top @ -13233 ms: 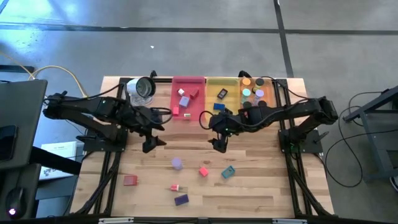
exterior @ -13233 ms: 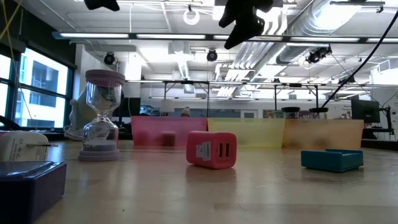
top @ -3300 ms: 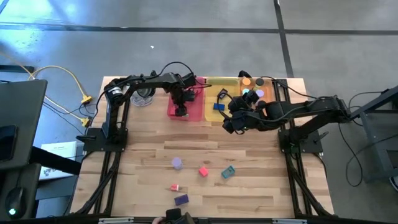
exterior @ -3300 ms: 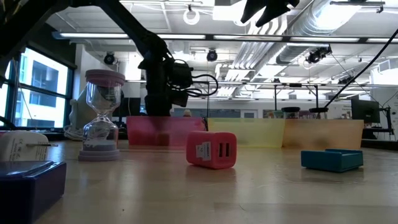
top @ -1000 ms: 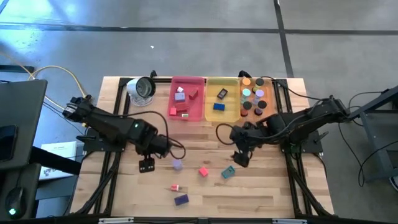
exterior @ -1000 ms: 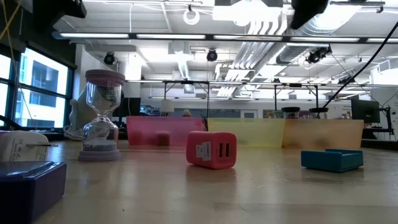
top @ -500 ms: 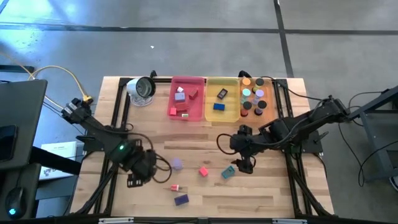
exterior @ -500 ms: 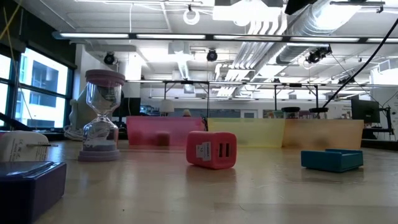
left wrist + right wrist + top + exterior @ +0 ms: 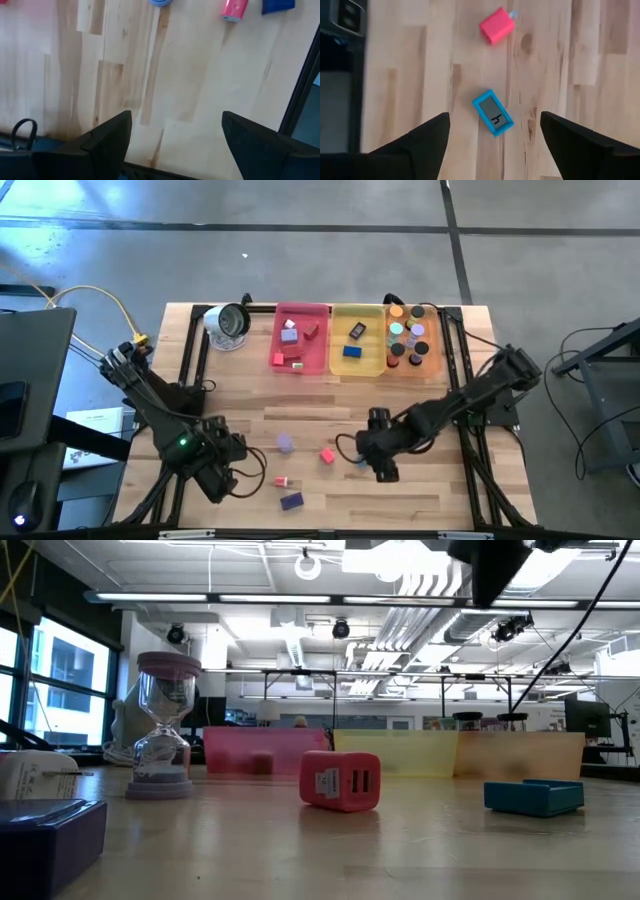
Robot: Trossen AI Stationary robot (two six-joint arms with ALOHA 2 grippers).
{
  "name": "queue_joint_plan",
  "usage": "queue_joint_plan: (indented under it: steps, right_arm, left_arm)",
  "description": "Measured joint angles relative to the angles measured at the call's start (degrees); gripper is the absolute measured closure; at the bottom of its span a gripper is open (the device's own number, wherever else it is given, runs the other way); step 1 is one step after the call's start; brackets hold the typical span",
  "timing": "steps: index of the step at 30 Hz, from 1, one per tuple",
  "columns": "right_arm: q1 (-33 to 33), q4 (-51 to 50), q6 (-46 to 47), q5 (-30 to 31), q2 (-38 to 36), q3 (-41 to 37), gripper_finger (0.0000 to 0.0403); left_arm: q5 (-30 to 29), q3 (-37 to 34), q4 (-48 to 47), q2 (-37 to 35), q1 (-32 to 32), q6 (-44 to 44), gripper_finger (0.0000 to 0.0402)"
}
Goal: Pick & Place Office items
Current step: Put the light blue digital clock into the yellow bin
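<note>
My right fingers (image 9: pixel 492 145) have descended, open, over the teal block (image 9: pixel 493 113); left fingers (image 9: pixel 175 145) open, empty; pickup imminent.

A single dark mark resembling a lowercase "h" is seen on the blue block's (image 9: pixel 493 113) grey face; nothing else is readable.

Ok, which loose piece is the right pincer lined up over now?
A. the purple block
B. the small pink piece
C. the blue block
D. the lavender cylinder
C. In the right wrist view the blue block lies on the table between the open fingers of the right pincer, with the red block farther off; from above that arm covers the spot beside the red block.
</note>
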Motion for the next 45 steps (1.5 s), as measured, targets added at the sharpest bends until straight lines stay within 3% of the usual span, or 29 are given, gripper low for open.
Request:
queue_joint_plan:
  steps: [16,32,38,45]
  right_arm:
    - [-0.08,-0.93,-18.06,-0.23,15.47,0.0,0.0103]
    - [-1.35,1.51,-22.55,-2.42,23.23,0.07,0.0107]
    - [-1.73,2.65,-22.18,-4.81,23.26,0.03,0.0161]
    - [-1.77,3.5,-12.23,-4.24,22.98,0.04,0.0282]
  left_arm:
    - [0.02,0.0,4.55,1.21,-0.13,-0.64,0.0101]
    - [-0.83,0.0,5.22,1.28,0.11,-0.11,0.0101]
    - [-0.81,0.0,5.01,1.28,0.02,0.97,0.0101]
    - [-0.79,0.0,5.07,1.28,-0.06,2.56,0.0101]
